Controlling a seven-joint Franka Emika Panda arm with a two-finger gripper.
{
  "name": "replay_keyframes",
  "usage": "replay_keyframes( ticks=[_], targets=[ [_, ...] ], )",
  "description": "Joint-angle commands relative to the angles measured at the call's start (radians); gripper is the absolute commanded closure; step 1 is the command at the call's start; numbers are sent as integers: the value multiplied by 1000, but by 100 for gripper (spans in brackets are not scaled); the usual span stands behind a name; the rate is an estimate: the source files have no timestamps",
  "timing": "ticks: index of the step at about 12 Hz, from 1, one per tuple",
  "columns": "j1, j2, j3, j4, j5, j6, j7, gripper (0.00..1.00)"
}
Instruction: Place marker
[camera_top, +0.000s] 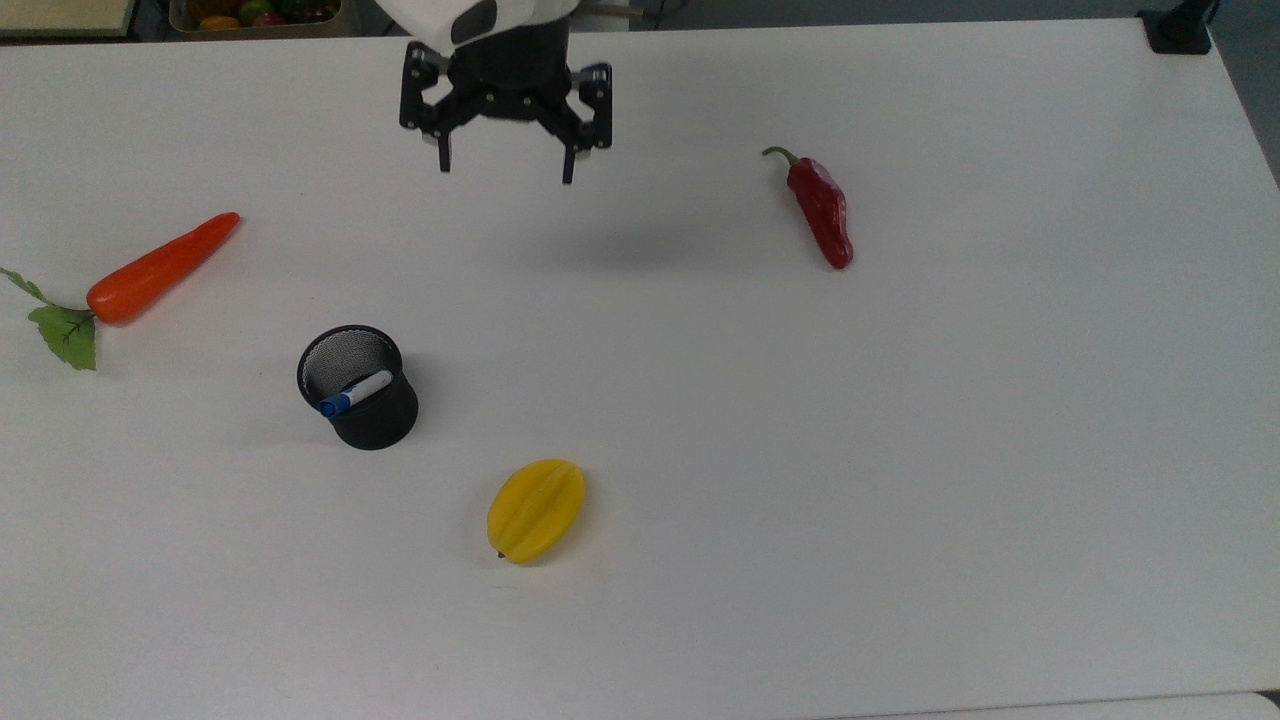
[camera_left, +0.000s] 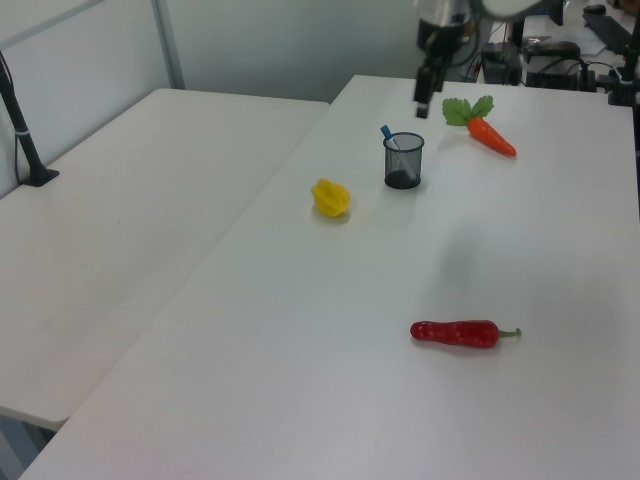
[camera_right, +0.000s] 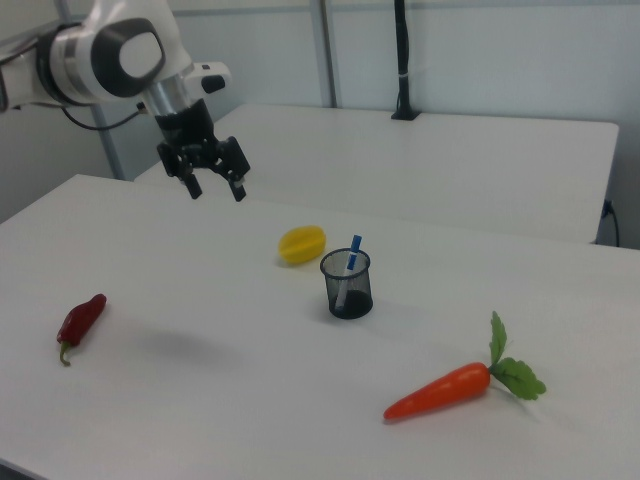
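My gripper (camera_top: 505, 165) hangs with fingers spread wide and empty, well apart from the slim white blue-capped marker (camera_top: 355, 393) leaning in the black mesh cup (camera_top: 372, 420).
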Motion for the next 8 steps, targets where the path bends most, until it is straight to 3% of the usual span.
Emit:
replay_keyframes(
  ticks=[1,3,8],
  targets=[
    [1,-134,-37,-62,54,-159,-107,0],
    [1,-185,-52,-95,54,-193,-101,0],
    [-3,-167,-54,-83,54,-222,-95,0]
  ],
)
